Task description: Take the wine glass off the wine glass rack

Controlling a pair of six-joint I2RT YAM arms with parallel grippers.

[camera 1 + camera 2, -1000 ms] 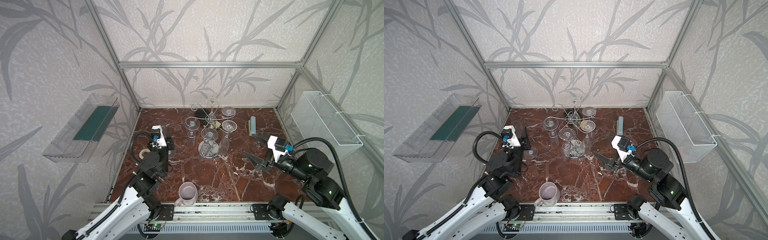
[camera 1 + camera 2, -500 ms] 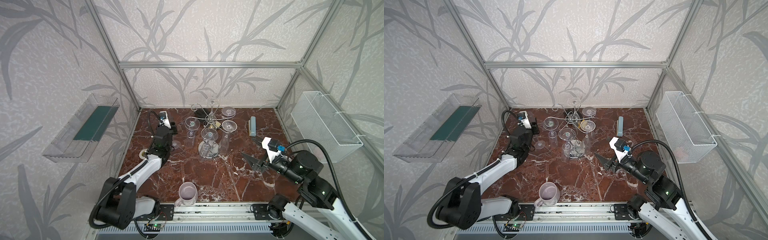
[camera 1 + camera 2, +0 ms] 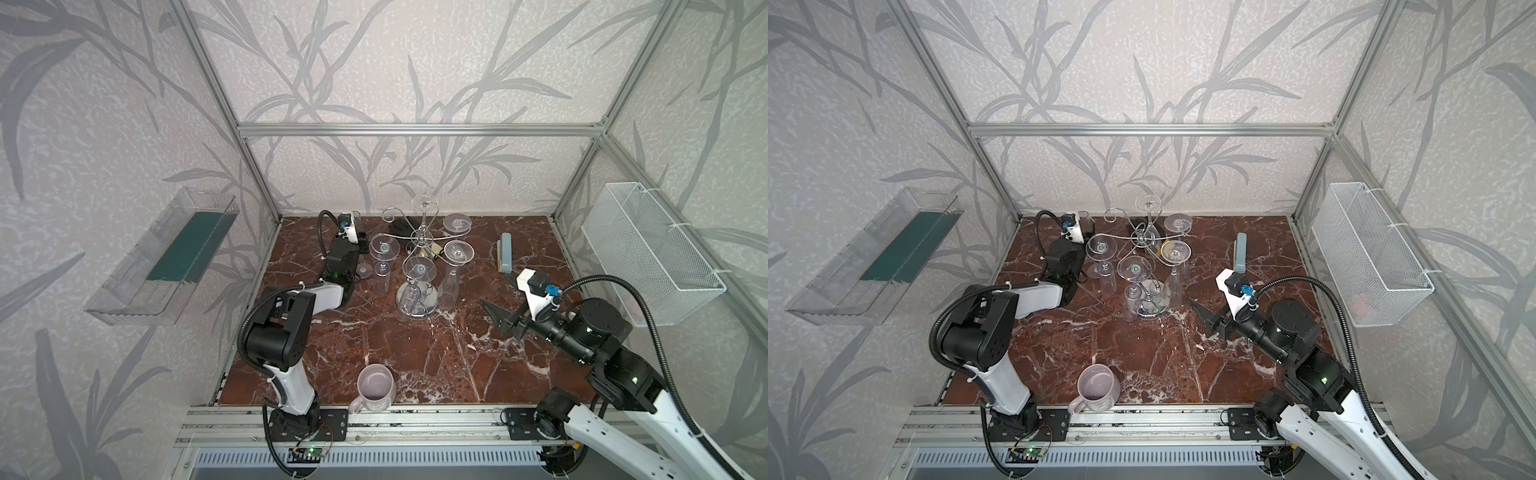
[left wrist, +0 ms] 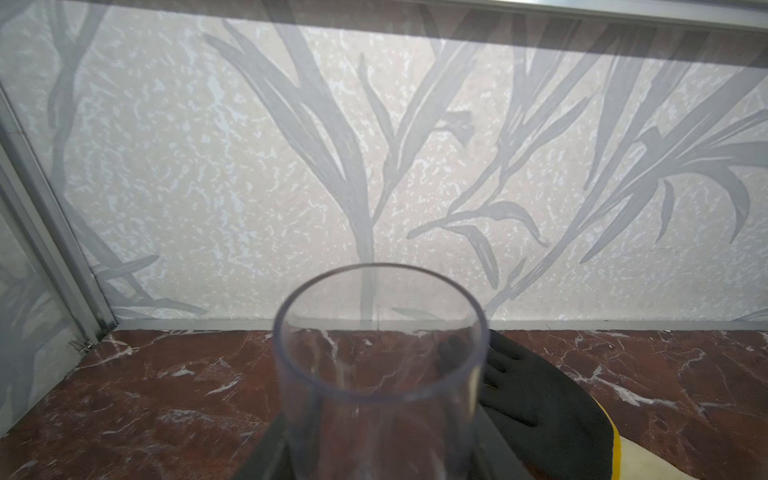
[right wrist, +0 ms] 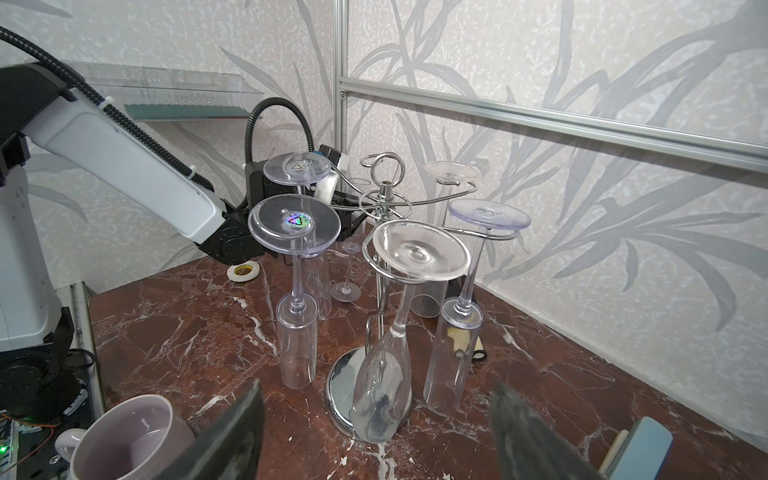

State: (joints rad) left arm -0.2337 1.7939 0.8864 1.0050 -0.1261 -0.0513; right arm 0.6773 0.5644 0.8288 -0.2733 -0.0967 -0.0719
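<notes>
Red-brown veined marble tabletop (image 3: pixel 415 365), bare at back left. Chrome wire wine glass rack with round mirror base (image 5: pixel 337 388) just beside, hanging flutes (image 5: pixel 297 345) on its arms. Right gripper (image 5: pixel 376 386) spread wide, empty, well apart from the rack. Left gripper (image 4: pixel 380 432) half closed on the bowl of the clear flute-shaped wine glass (image 4: pixel 380 399), off the rack, upright, rim up (foot touching marble or just above: cannot tell). Lower straight, keep the stem vertical, part the jaws only once the foot sits flat, back out away from the hanging flutes.
</notes>
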